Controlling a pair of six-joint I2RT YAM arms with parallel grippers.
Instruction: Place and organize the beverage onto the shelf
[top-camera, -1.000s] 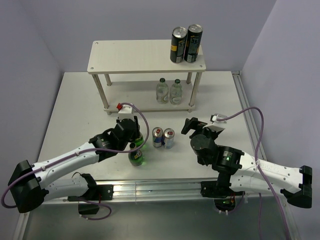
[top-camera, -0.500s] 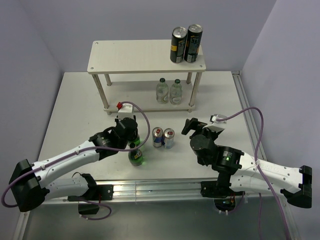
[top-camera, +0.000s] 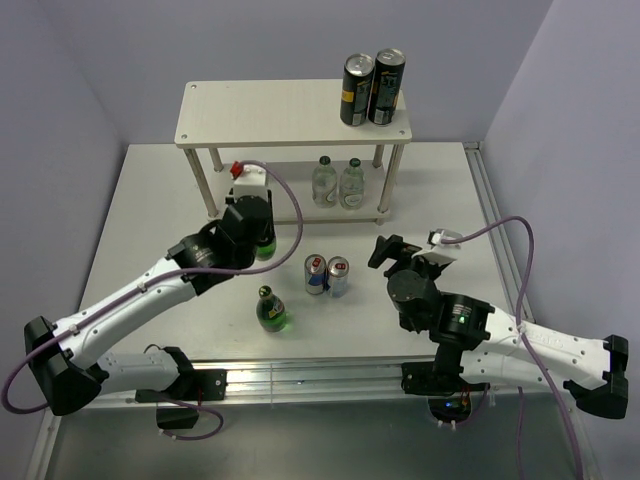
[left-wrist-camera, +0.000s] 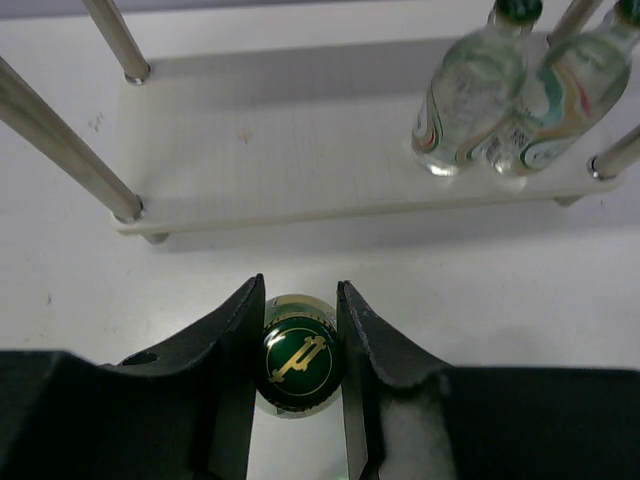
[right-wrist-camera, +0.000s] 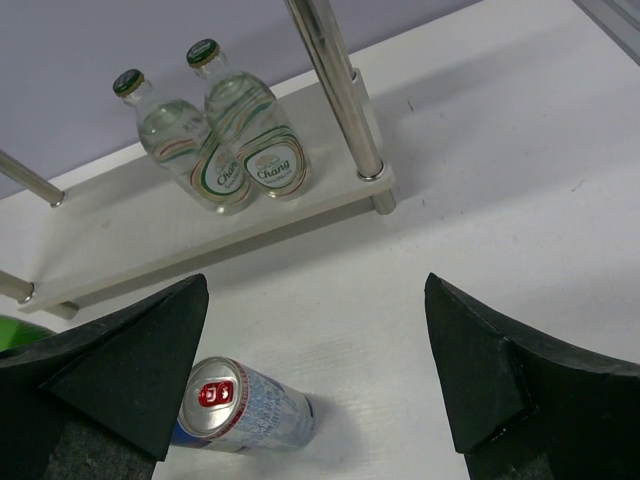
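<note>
Left gripper (left-wrist-camera: 300, 300) clamps the gold-crested cap of a green glass bottle (left-wrist-camera: 298, 360) just before the front edge of the lower board of the two-tier beige shelf (left-wrist-camera: 300, 150), the bottle's body mostly hidden beneath the wrist. Right gripper (right-wrist-camera: 318, 365) hangs wide open over the white table (top-camera: 140, 200), one silver-blue-red can (right-wrist-camera: 250, 405) partly hidden behind its finger (right-wrist-camera: 110, 370); pale lilac walls (top-camera: 100, 60) enclose the table.
</note>
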